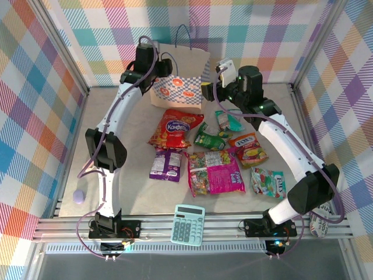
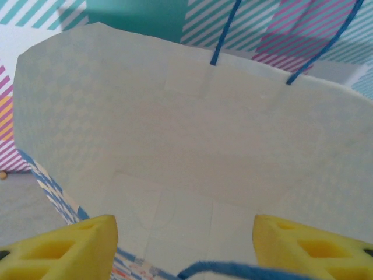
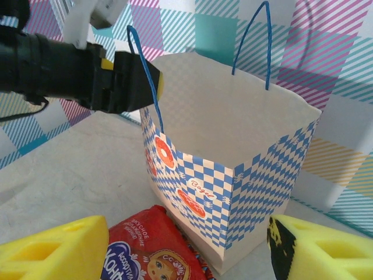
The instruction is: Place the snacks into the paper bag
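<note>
Left pincer (image 2: pixel 185 233) was seen open over the paper bag (image 2: pixel 175 146) mouth; bag was stood upright at the counter's (image 1: pixel 134 192) rear, nothing visible inside. Seven snacks (image 1: pixel 214 173) were left lying before it, none bagged. Right pincer (image 3: pixel 189 245) was held open, empty.

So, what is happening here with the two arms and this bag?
Two robot arms are to fill the paper bag with the snack packets, but none is held yet. The left end effector hangs at the bag's open mouth, fingers apart, a blue handle cord between them. The right end effector is open and empty, facing the bag. The packets lie flat on the table in front of it, and the part of the bag's inside that shows is bare.
</note>
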